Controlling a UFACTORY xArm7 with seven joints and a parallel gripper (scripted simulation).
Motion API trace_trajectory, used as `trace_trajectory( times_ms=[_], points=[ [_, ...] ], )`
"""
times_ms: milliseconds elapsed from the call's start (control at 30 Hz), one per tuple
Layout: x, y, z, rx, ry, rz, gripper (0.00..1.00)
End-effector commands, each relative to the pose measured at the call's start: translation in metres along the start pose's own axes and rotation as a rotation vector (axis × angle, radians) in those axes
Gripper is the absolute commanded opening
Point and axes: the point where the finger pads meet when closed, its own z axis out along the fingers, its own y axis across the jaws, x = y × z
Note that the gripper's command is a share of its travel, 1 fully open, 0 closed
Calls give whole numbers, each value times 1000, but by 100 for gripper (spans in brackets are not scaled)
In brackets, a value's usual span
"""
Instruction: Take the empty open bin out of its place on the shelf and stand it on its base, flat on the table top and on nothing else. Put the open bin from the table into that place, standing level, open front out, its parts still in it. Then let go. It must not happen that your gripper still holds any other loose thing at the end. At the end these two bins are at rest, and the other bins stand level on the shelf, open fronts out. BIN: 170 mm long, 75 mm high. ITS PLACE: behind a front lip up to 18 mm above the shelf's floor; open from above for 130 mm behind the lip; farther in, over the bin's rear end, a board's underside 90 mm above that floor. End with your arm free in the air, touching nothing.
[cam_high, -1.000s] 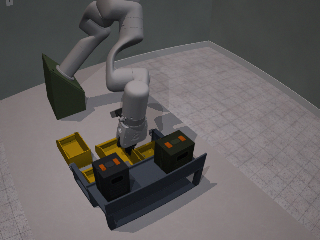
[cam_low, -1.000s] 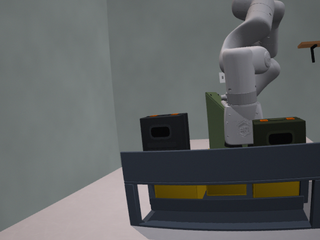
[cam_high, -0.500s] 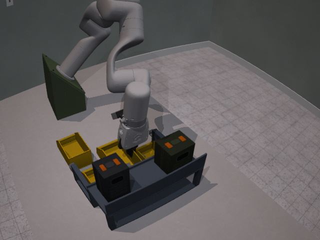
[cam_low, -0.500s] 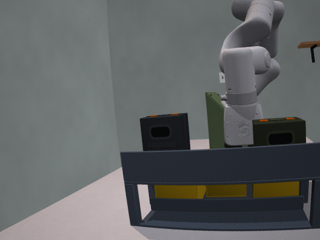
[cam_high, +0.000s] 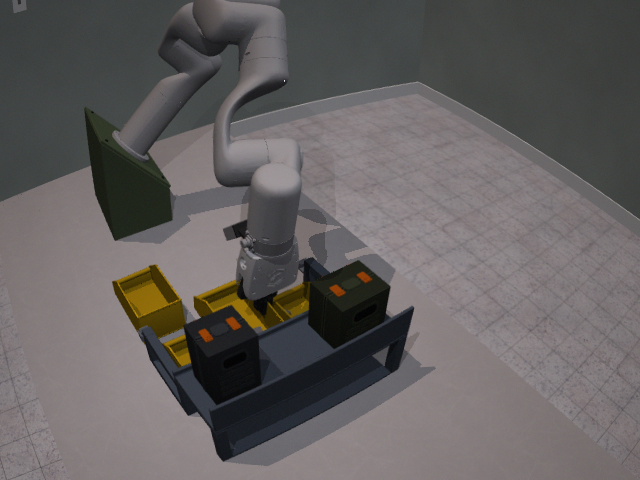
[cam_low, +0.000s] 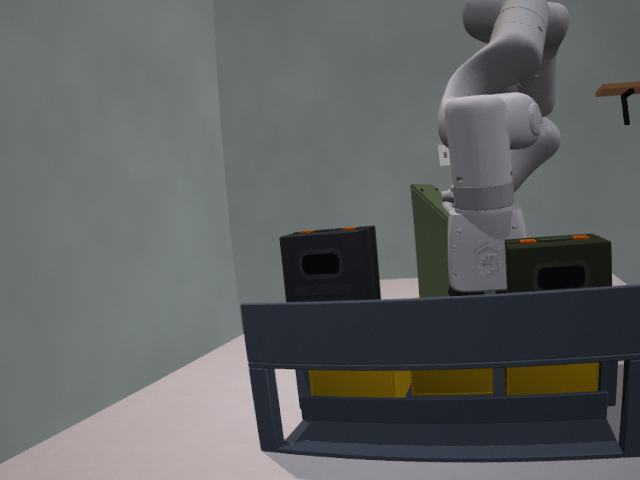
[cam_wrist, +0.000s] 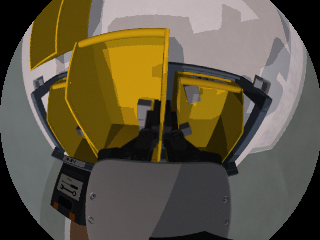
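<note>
Insp. note: gripper (cam_high: 263, 307) (cam_low: 467, 291) (cam_wrist: 161, 109) is narrow, its fingers pinched on one side wall of the middle bin (cam_high: 222, 304) (cam_low: 452, 382) (cam_wrist: 125, 60); a thin wall suits a top grip and, I judge, leaves the bin's rear end free to go under the board (cam_high: 294, 346). That bin is in the centre place of the shelf (cam_high: 310, 382) (cam_low: 439, 330) (cam_wrist: 262, 107), open front out, between two nbr. bins. A grey part (cam_wrist: 144, 107) shows inside, so prob. the loaded one. Other bin (cam_high: 155, 315) (cam_wrist: 70, 30) is on the table, beside the shelf, no parts seen in it; prob. the empty, set aside to free the place. Step in hand: seating, approx. final stage. Full contact w/ shelf floor n/v; level can't be confirmed. Rec.: check rear is down and front behind lip, then open gently and lift straight; a sideways drag could tip the bin or disturb its nbr.

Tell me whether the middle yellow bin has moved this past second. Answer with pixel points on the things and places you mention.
Yes, slightly: in the exterior view the middle yellow bin (cam_high: 225, 305) (cam_low: 452, 382) (cam_wrist: 131, 65) appears lower, closer to the blue rail (cam_low: 454, 408) below.
</note>
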Motion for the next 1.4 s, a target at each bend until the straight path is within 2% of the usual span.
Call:
trace_trajectory(
  times_ms=[0,1300,1333,1367],
  points=[
    [-2,-1,-2,2,-5,1,0],
    [-1,-1,0,2,-37,1,0],
    [-1,-1,0,2,-37,1,10],
    [-1,-1,0,2,-37,1,10]
  ],
)
